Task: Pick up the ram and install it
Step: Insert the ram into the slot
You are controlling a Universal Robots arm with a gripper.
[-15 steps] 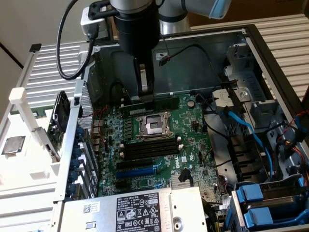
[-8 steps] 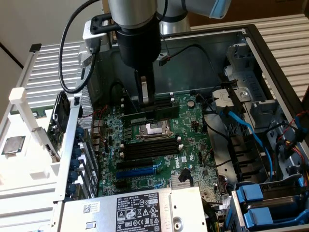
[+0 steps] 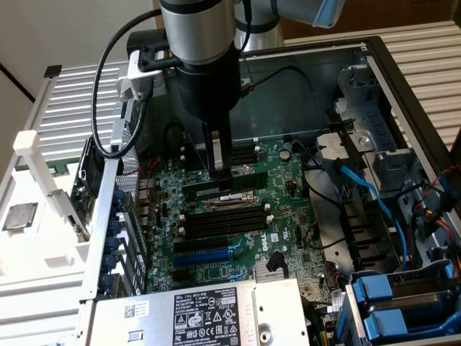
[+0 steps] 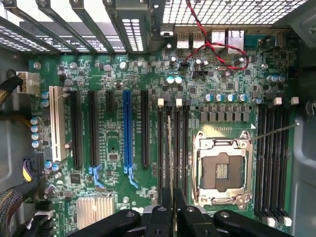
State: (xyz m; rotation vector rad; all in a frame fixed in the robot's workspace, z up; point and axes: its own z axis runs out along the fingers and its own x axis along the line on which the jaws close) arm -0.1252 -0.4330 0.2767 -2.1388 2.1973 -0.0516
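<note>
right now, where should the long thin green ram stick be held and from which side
Take the long thin green ram stick at mid-length, pinching its two flat faces near the top edge and coming from straight above. It stands on edge over the black plastic memory slots, so only the faces and top edge are reachable, and its lower edge has to stay free. The hand grips it just so.

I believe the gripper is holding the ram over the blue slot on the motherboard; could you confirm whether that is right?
Not quite. The gripper does hold the ram, but over the black memory slots beside the empty processor socket, not over the blue slot. The wrist view shows this.
</note>
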